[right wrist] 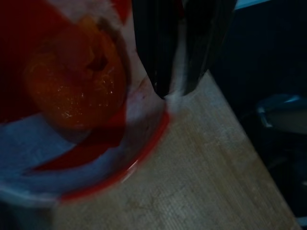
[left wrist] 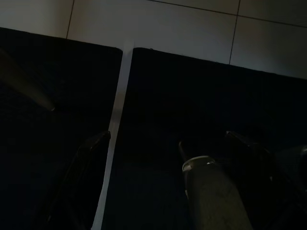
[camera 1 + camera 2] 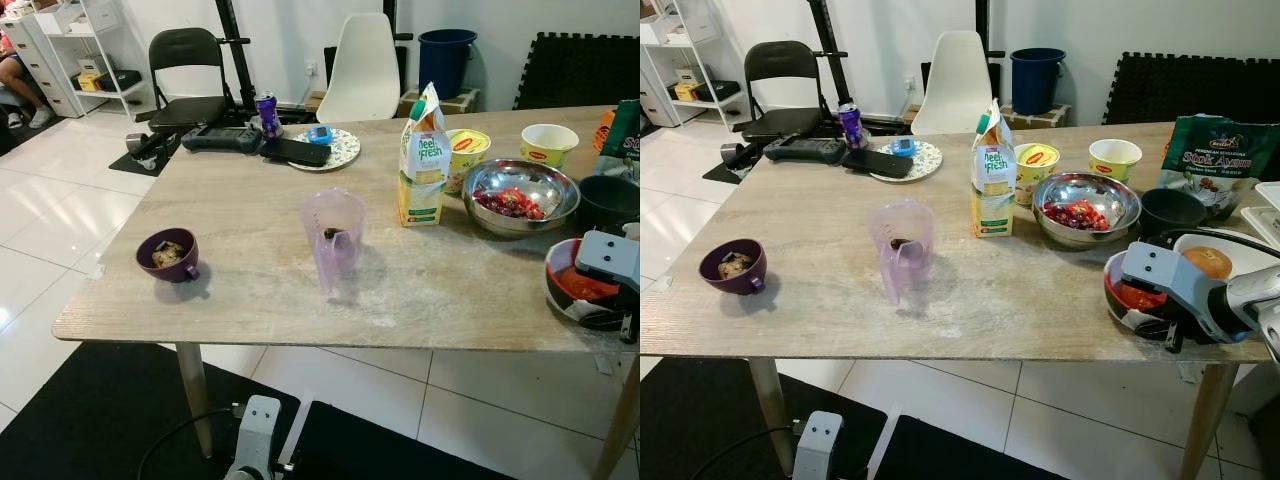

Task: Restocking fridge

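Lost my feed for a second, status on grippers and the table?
Right gripper fingers close together at the red-rimmed bowl's rim, near table edge. Left arm hanging idle over dark floor mat. Milk carton and steel bowl untouched behind.

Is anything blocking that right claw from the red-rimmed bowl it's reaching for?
No. The right gripper is already at the red-rimmed bowl near the table's right edge, its fingers at the rim, with nothing visible between them.
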Motion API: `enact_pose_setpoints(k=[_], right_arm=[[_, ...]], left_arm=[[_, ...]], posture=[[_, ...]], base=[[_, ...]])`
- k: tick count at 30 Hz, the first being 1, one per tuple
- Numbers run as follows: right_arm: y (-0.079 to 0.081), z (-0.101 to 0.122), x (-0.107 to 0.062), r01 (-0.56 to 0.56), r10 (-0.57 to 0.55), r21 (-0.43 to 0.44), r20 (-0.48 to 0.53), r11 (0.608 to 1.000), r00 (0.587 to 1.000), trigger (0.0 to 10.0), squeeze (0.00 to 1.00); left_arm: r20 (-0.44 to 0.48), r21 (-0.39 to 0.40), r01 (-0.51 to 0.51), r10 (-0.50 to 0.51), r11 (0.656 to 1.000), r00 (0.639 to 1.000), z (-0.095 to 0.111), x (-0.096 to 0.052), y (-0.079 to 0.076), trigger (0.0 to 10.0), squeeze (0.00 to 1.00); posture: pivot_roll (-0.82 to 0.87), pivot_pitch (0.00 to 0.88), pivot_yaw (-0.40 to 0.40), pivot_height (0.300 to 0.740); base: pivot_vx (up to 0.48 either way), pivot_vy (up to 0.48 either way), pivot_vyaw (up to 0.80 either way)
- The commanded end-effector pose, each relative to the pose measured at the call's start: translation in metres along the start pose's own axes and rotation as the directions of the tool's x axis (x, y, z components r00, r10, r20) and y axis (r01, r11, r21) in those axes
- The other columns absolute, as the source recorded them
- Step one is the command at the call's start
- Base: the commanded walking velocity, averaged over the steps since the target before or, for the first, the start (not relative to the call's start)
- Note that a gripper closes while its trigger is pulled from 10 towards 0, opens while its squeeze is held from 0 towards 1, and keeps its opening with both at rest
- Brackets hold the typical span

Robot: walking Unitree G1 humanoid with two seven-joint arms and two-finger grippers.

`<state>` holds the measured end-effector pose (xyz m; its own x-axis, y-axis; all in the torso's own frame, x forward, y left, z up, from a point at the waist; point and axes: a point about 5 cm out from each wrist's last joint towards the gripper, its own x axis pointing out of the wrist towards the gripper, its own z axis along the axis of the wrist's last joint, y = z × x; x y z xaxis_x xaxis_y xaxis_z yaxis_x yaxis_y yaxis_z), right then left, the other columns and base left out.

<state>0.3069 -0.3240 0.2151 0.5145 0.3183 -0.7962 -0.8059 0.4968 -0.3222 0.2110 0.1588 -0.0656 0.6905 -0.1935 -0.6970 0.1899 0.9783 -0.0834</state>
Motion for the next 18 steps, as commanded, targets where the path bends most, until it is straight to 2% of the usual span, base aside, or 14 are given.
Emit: enact_pose_setpoints(k=[1, 18], right_arm=[[0.004, 0.000, 0.002, -0.034, 0.034, -0.019, -0.006, 0.999, 0.999, 0.0, 0.00], [0.014, 0.014, 0.003, -0.116, 0.118, -0.087, 0.017, 0.989, 0.993, 0.0, 0.00]], left_arm=[[-0.022, 0.013, -0.017, 0.018, 1.000, 1.000, -0.006, -0.003, 0.008, 10.0, 0.00], [-0.019, 0.012, -0.016, 0.016, 1.000, 1.000, -0.006, -0.003, 0.007, 10.0, 0.00]], posture=[[-0.09, 0.105, 0.092, 0.740], [-0.09, 0.107, 0.087, 0.740]], base=[[0.000, 0.000, 0.00], [0.000, 0.000, 0.00]])
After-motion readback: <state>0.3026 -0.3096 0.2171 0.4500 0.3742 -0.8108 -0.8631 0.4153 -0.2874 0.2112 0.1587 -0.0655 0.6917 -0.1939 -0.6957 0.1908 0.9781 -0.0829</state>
